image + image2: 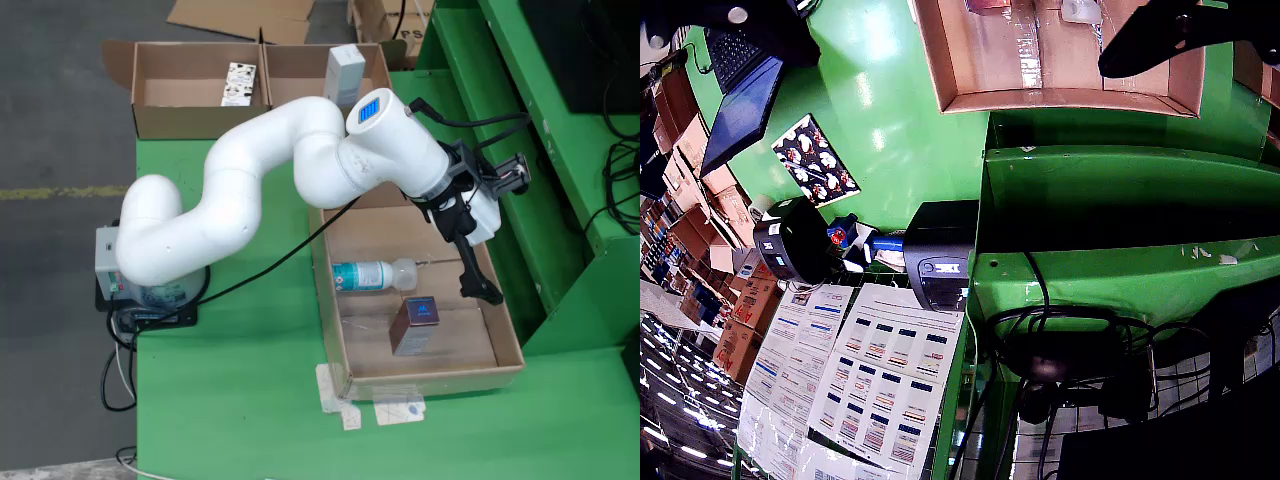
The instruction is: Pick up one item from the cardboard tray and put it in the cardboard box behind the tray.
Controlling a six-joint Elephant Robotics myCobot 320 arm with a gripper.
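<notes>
1. Fixed view: the white arm (290, 170) rises from its base (150, 280) at the left edge of the green table (240, 400) and reaches right, over the cardboard tray (335, 330).

2. Gripper (478, 270): black, at the arm's far end, hanging above the right side of the tray. One long dark finger (470, 265) points down toward the tray's right wall. Nothing is seen in its grasp; how wide the jaws stand cannot be told from either view.

3. Tray contents, fixed view:
   - a clear plastic bottle (375, 274) with a blue label, lying on its side near the tray's left wall, cap end pointing right;
   - a small brown box (415, 326) with a blue mark on top, standing just below the bottle and apart from it.
   Both rest on the tray floor — neither touches the gripper.

4. Cardboard boxes at the top of the fixed view: two open boxes side by side. The left box (165, 100) holds a patterned black-and-white carton (238, 84); the right box (300, 65) holds a white carton (344, 74) standing upright, partly behind the arm.

5. Gripper-mounted view: a dark finger (1170, 35) crosses the top right corner over the tray (1070, 98), seen upside down. Below it lie the green table edge (1080, 200), a black label printer (940, 255), printed sheets (880, 390) and tangled cables (1070, 360).
</notes>
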